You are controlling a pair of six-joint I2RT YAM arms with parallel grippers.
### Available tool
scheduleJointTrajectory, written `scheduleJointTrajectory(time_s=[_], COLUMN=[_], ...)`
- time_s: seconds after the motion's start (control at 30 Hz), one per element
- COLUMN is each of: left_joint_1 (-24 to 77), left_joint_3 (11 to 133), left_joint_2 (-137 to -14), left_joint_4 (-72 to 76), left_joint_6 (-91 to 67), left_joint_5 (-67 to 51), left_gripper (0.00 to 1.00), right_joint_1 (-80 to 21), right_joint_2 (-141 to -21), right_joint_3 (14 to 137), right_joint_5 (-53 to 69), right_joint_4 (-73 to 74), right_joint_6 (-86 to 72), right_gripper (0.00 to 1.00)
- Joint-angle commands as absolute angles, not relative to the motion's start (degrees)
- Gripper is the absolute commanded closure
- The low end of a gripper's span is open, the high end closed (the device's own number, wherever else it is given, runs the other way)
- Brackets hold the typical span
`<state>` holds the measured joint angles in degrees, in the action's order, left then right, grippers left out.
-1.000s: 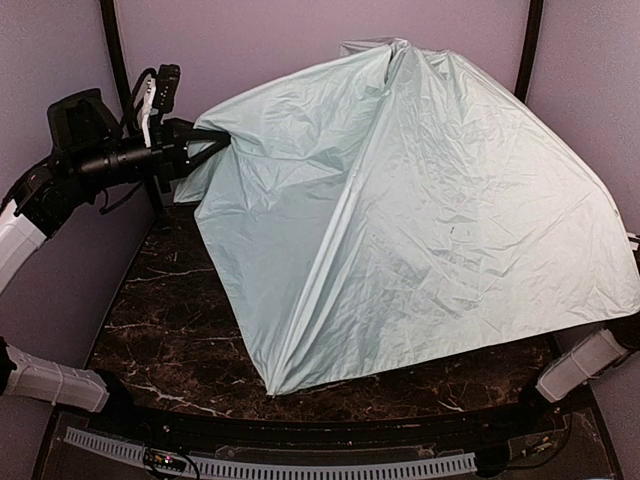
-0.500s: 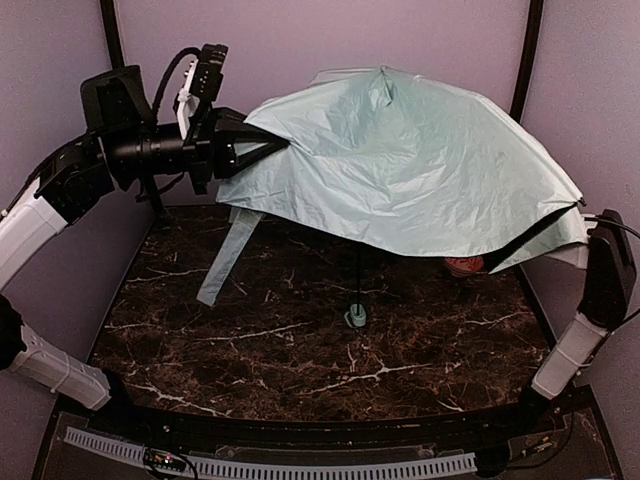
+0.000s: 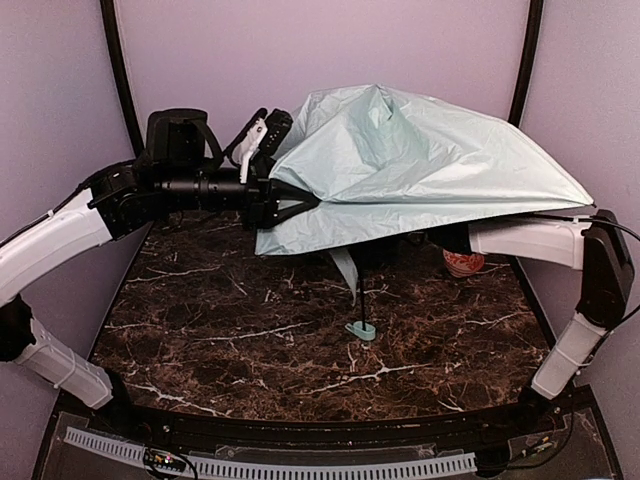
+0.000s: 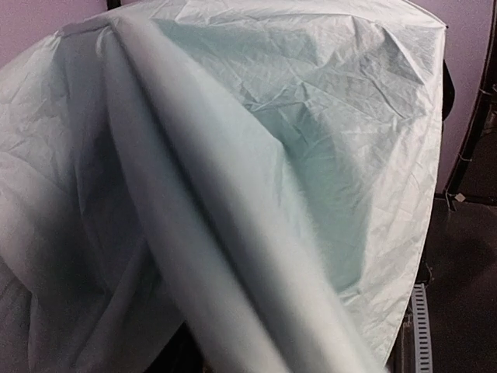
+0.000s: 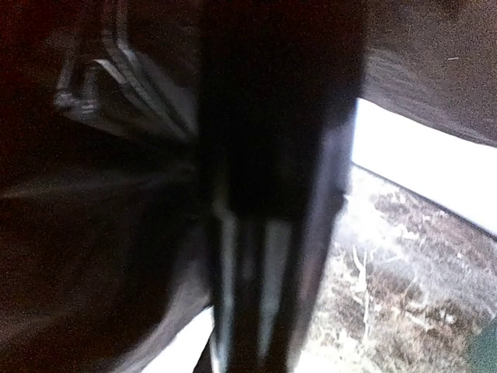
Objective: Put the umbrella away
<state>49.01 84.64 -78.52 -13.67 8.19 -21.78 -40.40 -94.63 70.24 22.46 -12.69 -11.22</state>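
Fingers [image 3: 290, 192] of the left gripper [image 3: 303, 202] sit at the left edge of the umbrella [image 3: 430, 160]. I cannot tell how wide they are. The right gripper is hidden under the cloth. It is closed tight and seems to pinch a black part of the umbrella.

The umbrella hangs half open over the back of the table [image 3: 200, 320]. Its handle [image 3: 360, 330] dangles low, at or just above the table top.

If the left fingers lose the cloth, that side could flop down and cover everything. If the arms drop or swing, the handle could scrape or catch on the table. A red thing [image 3: 462, 264] stands under the right side, and the cloth or the right arm [image 3: 525, 240] could knock it over.

The cloth is close to the back wall and to the right post [image 3: 524, 55]. The best room to move is toward the near side of the table.
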Motion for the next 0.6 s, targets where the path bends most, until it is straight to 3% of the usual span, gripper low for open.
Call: scheduleJointTrajectory(time_s=[0.0, 0.1, 0.2, 0.37, 0.57], left_joint_1=[47.46, 47.46, 47.46, 47.46, 46.86], left_joint_3=[81.9, 78.87, 76.05, 73.41, 71.26], left_joint_2=[-77.18, -72.37, -67.12, -61.39, -56.83], left_joint_4=[-9.09, -7.97, -6.72, -9.68, -6.63], left_joint_6=[7.62, 7.8, 8.24, 11.36, 9.69], left_joint_5=[-20.94, -25.49, -28.2, -28.25, -20.61], left_gripper=[0.47, 0.28, 0.18, 0.08, 0.06], right_joint_1=[-45.24, -43.63, -40.52, -33.7, -32.53], right_joint_2=[-92.01, -91.71, -90.08, -89.23, -87.24], right_joint_3=[69.74, 68.45, 66.7, 63.67, 63.22], right_joint_5=[31.29, 30.8, 30.69, 30.87, 33.69], right_joint_4=[-23.51, -25.37, -28.1, -31.64, -28.89], right_joint_6=[0.71, -1.17, -3.63, -7.3, -2.1], right_gripper=[1.0, 1.0, 1.0, 1.0, 1.0])
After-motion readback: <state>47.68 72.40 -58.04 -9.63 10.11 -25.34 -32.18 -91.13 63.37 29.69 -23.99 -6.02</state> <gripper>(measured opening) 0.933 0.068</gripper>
